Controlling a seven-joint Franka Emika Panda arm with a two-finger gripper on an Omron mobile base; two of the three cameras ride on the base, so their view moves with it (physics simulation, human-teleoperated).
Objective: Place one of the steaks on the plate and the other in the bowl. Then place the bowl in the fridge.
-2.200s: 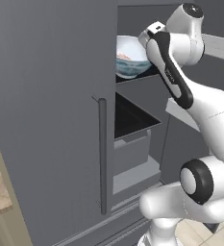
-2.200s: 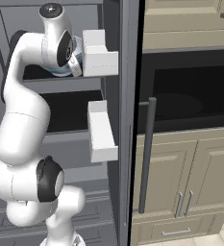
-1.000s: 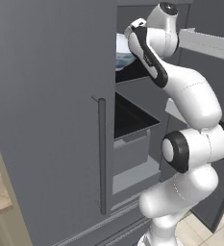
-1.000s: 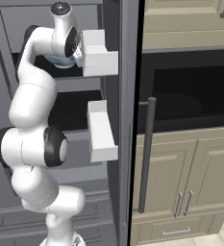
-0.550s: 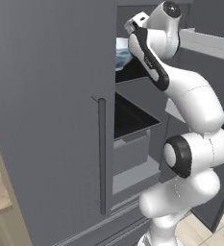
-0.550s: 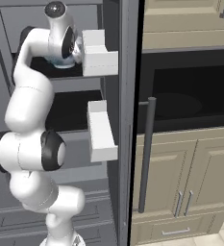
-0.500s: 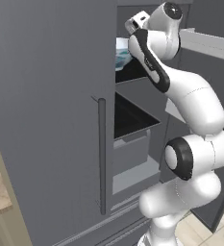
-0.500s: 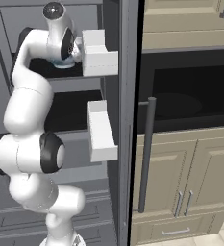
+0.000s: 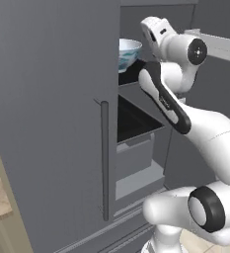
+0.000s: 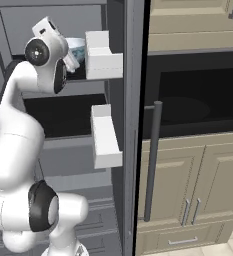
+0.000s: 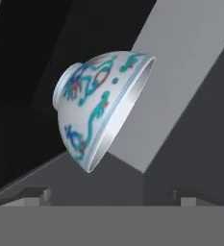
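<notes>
Our gripper (image 11: 111,194) has its two fingertips (image 11: 32,193) spread wide apart at the bottom of the hand view, with nothing between them. Just beyond them sits the bowl (image 11: 100,108), its blue, green and red patterned outside turned toward the camera and its rim pointing down and to the right, because the hand is rolled. From the left base view we see the bowl (image 9: 128,53) standing upright on an upper shelf inside the fridge (image 9: 52,123), high up and just to the left of our hand. From the right base view a small part of the bowl (image 10: 77,49) shows on that same shelf, between our wrist and the upper white door bin (image 10: 104,56). We cannot tell whether a steak lies in the bowl. A dark shelf (image 10: 58,116) lies below it, with a second white door bin (image 10: 106,136) to its right. The left fridge door is closed, its long handle (image 9: 104,160) near us. To the right of the fridge stand a dark wall oven (image 10: 195,95) and beige cabinets (image 10: 193,192).
</notes>
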